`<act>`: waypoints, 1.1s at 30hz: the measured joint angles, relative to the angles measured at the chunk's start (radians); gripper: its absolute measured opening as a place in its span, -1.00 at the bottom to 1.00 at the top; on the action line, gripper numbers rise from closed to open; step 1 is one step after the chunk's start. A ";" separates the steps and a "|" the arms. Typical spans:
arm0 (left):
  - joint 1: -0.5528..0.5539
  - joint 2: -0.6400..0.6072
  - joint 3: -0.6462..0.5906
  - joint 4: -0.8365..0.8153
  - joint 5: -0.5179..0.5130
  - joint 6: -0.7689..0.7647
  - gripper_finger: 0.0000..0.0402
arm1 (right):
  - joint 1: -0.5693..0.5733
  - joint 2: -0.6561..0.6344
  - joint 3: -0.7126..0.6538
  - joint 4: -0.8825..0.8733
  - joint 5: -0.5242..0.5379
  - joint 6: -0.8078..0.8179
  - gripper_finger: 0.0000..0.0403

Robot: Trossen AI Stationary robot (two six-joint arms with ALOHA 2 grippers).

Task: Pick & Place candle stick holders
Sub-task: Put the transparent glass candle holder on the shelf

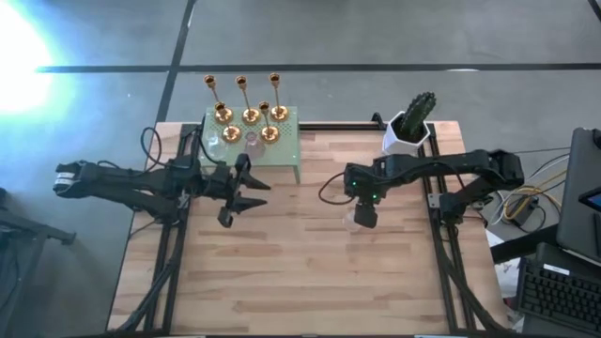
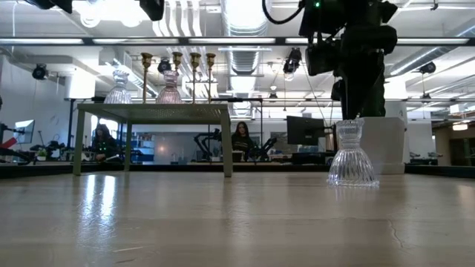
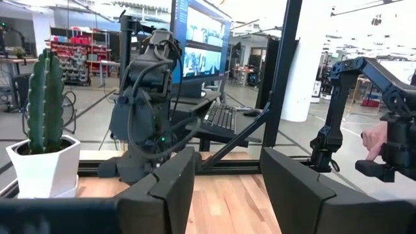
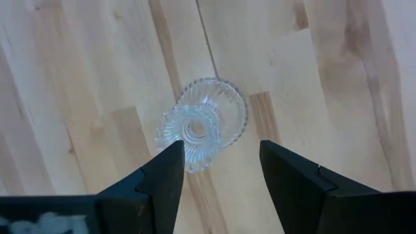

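A clear ribbed glass holder (image 4: 201,127) stands upright on its flared base on the bare wood at the table's right middle; it also shows in the low view (image 2: 354,156). My right gripper (image 4: 221,159) hangs open right above it, pointing down, touching nothing. Several gold candlesticks (image 1: 246,101) and two glass holders (image 2: 169,87) stand on a green raised stand (image 1: 282,150) at the far left-middle. My left gripper (image 1: 252,193) is open and empty, level, just in front of the stand; it also shows in the left wrist view (image 3: 227,175).
A white pot with a green cactus (image 1: 410,131) stands at the table's far right corner, behind the right arm; it also shows in the left wrist view (image 3: 45,156). The wood between the arms and toward the near edge (image 1: 300,282) is bare. People sit in the room beyond.
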 joint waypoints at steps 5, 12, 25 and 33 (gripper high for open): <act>0.000 0.000 0.000 0.000 0.000 0.001 -0.10 | 0.000 0.045 0.000 0.000 0.000 -0.010 -0.01; 0.000 0.000 0.000 -0.031 0.000 0.000 -0.10 | 0.000 0.091 0.001 0.006 0.000 -0.041 -0.10; -0.004 0.003 0.000 -0.224 -0.116 -0.074 -0.10 | 0.000 0.071 0.011 -0.026 -0.050 -0.138 -0.89; -0.079 0.106 0.000 -0.245 -0.316 -0.083 -0.10 | -0.001 0.067 0.221 -0.212 -0.048 -0.222 -0.89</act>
